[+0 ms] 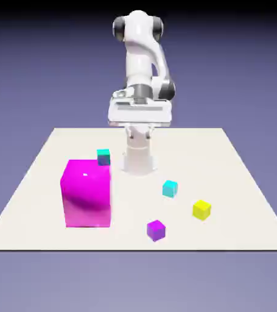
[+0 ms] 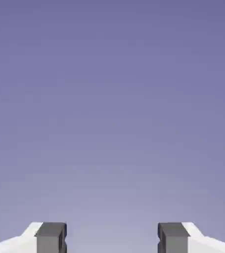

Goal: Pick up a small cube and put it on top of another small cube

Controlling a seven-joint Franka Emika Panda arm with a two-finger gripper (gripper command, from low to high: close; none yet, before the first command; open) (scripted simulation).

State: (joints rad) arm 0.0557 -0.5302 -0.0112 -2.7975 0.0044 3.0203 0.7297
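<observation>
The small yellow cube rests on the table toward the exterior view's right front. My gripper hangs high above the table's far edge, close to the robot's base and well away from every cube. In the hand view the gripper is open: its two grey fingertips stand wide apart with nothing between them. Only the blue-violet backdrop fills that view, so no cube shows there.
A big magenta block stands at the left, with a small cyan cube on top of it. Another cyan cube and a purple cube lie near the yellow one on the white table.
</observation>
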